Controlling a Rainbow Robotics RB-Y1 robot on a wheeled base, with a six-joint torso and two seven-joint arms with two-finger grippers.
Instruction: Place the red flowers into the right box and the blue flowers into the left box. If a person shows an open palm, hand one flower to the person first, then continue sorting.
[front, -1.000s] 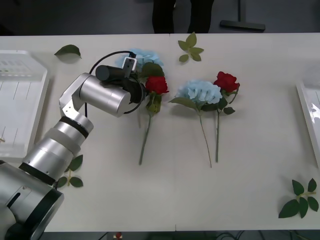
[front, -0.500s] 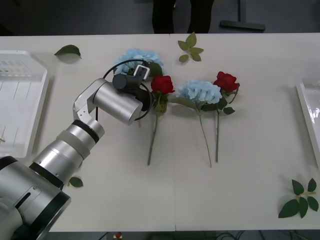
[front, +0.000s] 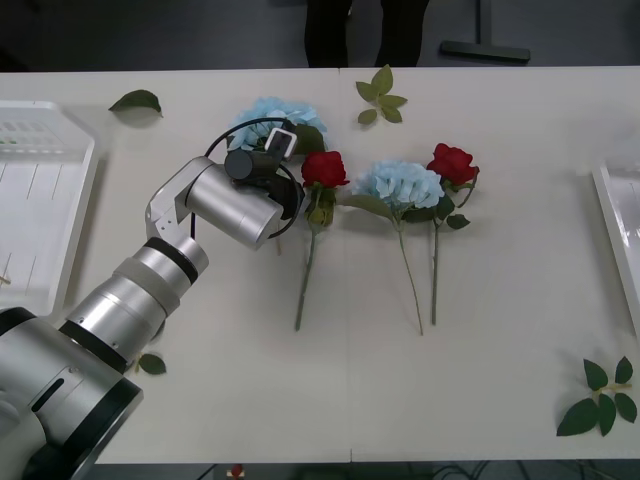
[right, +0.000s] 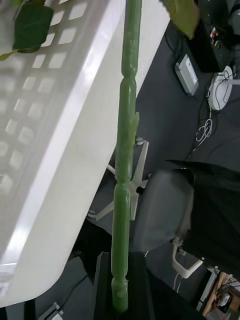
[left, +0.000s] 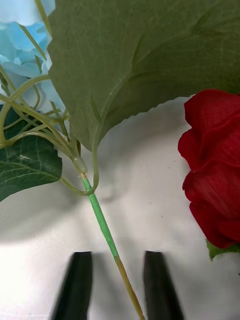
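My left gripper reaches over the table between a blue flower and a red flower. In the left wrist view its black fingers stand open on either side of the blue flower's green stem, with the red flower's head beside them. A second blue flower and a second red flower lie further right. The left box and the right box sit at the table's ends. My right gripper is shut on a green flower stem beside a white tray; the flower's head is out of view.
Loose leaf sprigs lie at the far left, far middle, near right and by my left arm. A person's dark legs stand beyond the table's far edge.
Over the last second my left arm moved a little to the right; the red flower beside it shifted slightly right. Since half a second ago almost nothing has moved.
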